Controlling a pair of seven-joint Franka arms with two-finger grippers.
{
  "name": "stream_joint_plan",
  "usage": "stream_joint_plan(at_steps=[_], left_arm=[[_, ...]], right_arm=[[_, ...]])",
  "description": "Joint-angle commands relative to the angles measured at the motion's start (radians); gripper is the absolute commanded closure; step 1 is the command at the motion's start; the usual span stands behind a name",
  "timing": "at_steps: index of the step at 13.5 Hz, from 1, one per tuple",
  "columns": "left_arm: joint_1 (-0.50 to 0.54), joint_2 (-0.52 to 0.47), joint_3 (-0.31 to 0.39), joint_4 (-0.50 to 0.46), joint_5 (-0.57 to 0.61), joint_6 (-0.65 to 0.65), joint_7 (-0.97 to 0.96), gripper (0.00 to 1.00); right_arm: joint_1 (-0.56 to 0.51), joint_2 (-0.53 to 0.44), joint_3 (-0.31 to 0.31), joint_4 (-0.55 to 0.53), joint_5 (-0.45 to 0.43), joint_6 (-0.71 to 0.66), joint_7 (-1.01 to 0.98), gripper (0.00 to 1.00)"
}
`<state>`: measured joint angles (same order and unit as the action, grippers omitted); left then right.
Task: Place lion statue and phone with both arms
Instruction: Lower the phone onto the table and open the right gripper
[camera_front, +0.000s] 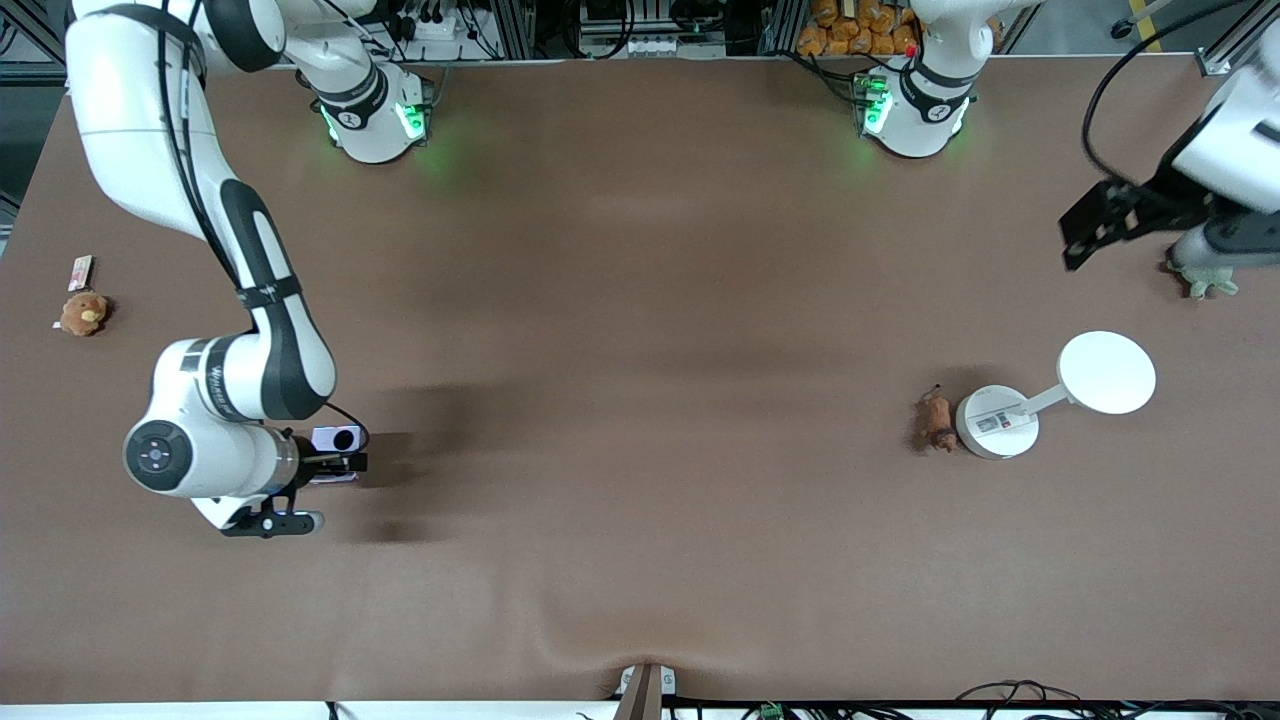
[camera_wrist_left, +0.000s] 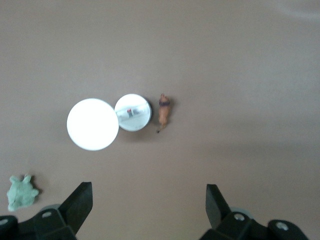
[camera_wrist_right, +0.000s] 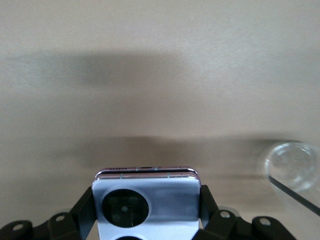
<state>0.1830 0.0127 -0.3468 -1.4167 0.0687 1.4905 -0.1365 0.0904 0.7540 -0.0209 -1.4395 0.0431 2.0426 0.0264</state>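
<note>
Right end effector (camera_front: 335, 462) clamps the phone (camera_front: 337, 439); I should lower it level. Left end effector (camera_wrist_left: 148, 207), spread wide and empty, should center over the lion statue (camera_front: 937, 421) beside the stand (camera_front: 997, 421).

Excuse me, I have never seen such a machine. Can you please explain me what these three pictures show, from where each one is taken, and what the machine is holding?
These are two white robot arms at a brown table. One picture looks down from a high camera facing them; each of the other two comes from a camera on one arm's wrist.

The right gripper holds the phone, pale lavender with round lenses, between its fingers, toward the right arm's end of the table. The left gripper is open and empty, up in the air above the green plush turtle at the left arm's end.

On the table lie the lion statue, a tiny brown figurine, beside a white stand with a disc, and a tan plush toy at the right arm's end.
</note>
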Motion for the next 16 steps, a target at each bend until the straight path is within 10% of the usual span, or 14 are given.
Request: stream_joint_plan(at_steps=[1,12,13,14,15,16], left_arm=[[-0.091,-0.045,0.127,-0.018,-0.029,-0.064,0.037,0.0],[-0.162,-0.125,0.229,-0.111,-0.041,-0.111,0.035,0.0],[-0.16,-0.122,0.229,-0.113,-0.041,-0.111,0.035,0.0],[-0.151,-0.12,0.229,-0.114,-0.041,-0.111,0.035,0.0],[-0.149,-0.12,0.23,-0.123,-0.043,-0.111,0.034,0.0],[-0.146,-0.122,0.23,-0.13,-0.043,-0.111,0.032,0.0]], right_arm=[[-0.005,0.022,0.009,0.014,-0.02,0.005,0.042,0.87],[-0.038,0.042,0.001,-0.052,-0.065,0.137,0.033,0.83],[-0.038,0.042,0.001,-0.055,-0.066,0.142,0.033,0.71],[-0.038,0.042,0.001,-0.056,-0.066,0.143,0.033,0.24],[-0.038,0.042,0.001,-0.058,-0.065,0.148,0.036,0.0],[-0.038,0.042,0.001,-0.058,-0.065,0.151,0.038,0.0]])
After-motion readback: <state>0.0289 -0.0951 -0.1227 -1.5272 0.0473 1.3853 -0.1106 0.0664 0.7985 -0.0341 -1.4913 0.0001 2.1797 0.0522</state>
